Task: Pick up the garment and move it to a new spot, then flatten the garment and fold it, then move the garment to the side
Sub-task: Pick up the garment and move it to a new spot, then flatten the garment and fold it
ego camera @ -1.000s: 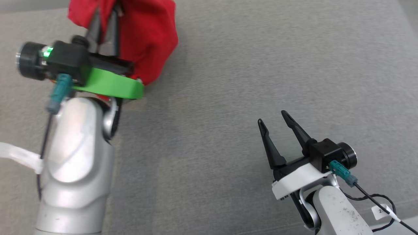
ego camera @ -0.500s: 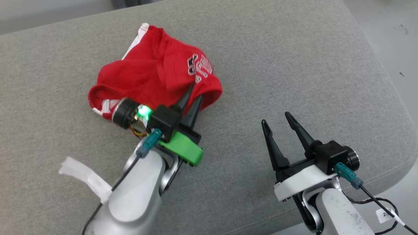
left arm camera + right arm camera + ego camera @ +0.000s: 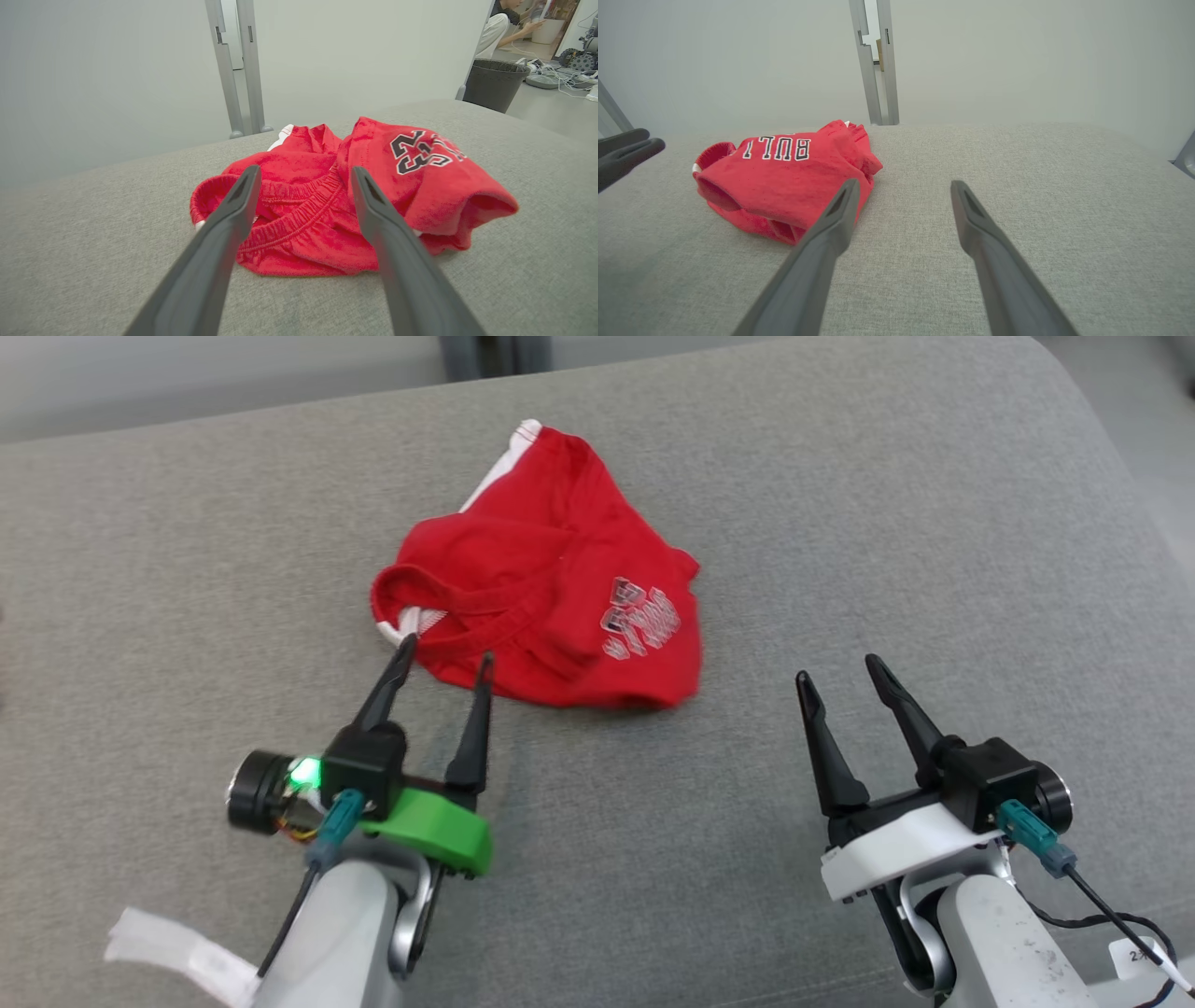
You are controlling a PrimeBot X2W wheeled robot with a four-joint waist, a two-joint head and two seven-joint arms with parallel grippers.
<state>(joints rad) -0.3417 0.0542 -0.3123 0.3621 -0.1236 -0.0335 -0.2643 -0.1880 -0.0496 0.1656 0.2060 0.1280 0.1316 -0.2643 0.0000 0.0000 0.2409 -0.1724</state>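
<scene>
While the left tool (image 3: 446, 658) stands with its jaws spread wide and grips nothing, the red garment (image 3: 551, 607) lies crumpled on the grey cushion (image 3: 887, 523) directly ahead of it. In the left wrist view that tool (image 3: 304, 170) points straight at the garment (image 3: 299, 219). The gathered elastic waistband (image 3: 299, 212) curls across the gap between the two fingers, and the fingertips reach over the cloth's near edge. Whether they touch it cannot be told. A folded flap bearing a dark "23" rises ahead and to the right of this tool, and a strip of white trim shows at the far end of the heap.

The right tool (image 3: 837, 668) is also wide open and empty, and sits well apart from the cloth. From its wrist view, the right tool (image 3: 904, 183) has the garment (image 3: 784, 177) ahead and to its left, lettering upside down on top, with bare cushion (image 3: 1017, 163) straight in front. The left tool's fingers (image 3: 626, 151) show at the far left edge, to the left of the cloth.

Far ahead and to the right of the left tool stand a dark bin (image 3: 488, 84) and a seated person (image 3: 504, 23).
</scene>
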